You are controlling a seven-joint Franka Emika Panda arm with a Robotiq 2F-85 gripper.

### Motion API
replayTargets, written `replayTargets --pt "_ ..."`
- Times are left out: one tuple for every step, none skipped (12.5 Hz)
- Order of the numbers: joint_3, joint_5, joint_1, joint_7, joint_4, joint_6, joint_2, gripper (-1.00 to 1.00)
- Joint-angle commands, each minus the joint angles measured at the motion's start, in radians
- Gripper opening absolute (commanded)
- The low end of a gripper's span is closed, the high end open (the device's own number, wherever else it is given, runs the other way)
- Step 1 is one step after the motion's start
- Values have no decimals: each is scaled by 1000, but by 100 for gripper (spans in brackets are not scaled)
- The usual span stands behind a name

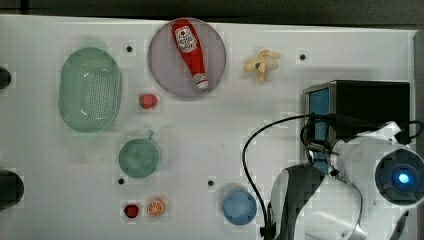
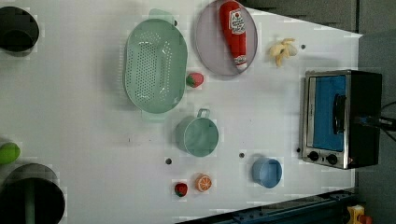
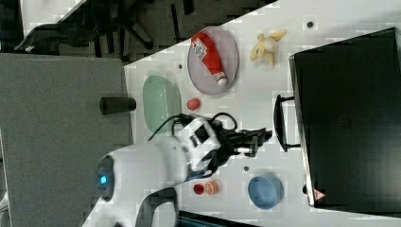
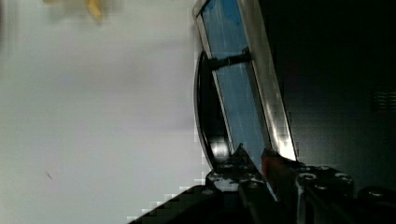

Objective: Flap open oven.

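Observation:
The oven point(image 1: 370, 102) stands at the top view's right edge, black on top, with its blue glass door point(image 2: 329, 112) closed against the steel frame. Its bar handle point(image 3: 278, 124) juts out from the door. My gripper point(image 3: 265, 136) hovers over the oven's front top edge, well above the handle. In the wrist view the gripper point(image 4: 254, 161) sits above the door point(image 4: 238, 93), one finger point(image 4: 240, 156) beside the handle point(image 4: 205, 107), a red-tipped finger point(image 4: 271, 163) over the frame. The jaws stand a narrow gap apart with blue glass showing between them.
A blue bowl point(image 1: 239, 206) sits close to the arm's base. Farther off are a banana point(image 1: 261, 64), a ketchup bottle point(image 1: 190, 50) on a plate point(image 1: 165, 70), a green colander point(image 1: 90, 89), a green cup point(image 1: 139, 157), and small toy fruits point(image 1: 156, 207).

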Motion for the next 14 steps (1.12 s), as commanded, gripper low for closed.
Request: replayTargets --pt "-11 5 5 -136 5 76 52 -65" --pt "-12 8 5 -136 4 89 79 -65" --pt "-12 11 5 -136 4 95 105 -65" --pt "-12 12 5 -137 4 104 127 -65" --pt "-14 12 4 -136 4 126 147 -65" --pt "-16 12 4 -136 4 153 163 -65" --pt "-15 12 5 -136 3 170 176 -65" --pt "-14 12 6 -136 3 173 187 -65" --pt "-13 12 7 -136 3 173 196 -65" --pt "-10 12 10 -136 3 173 199 -65" --pt "-3 10 14 -134 3 172 199 -65" --pt "2 8 18 -132 1 171 200 -65" --pt "6 7 25 -128 -1 171 201 -65" --pt "13 -7 35 -127 -6 167 201 -65"
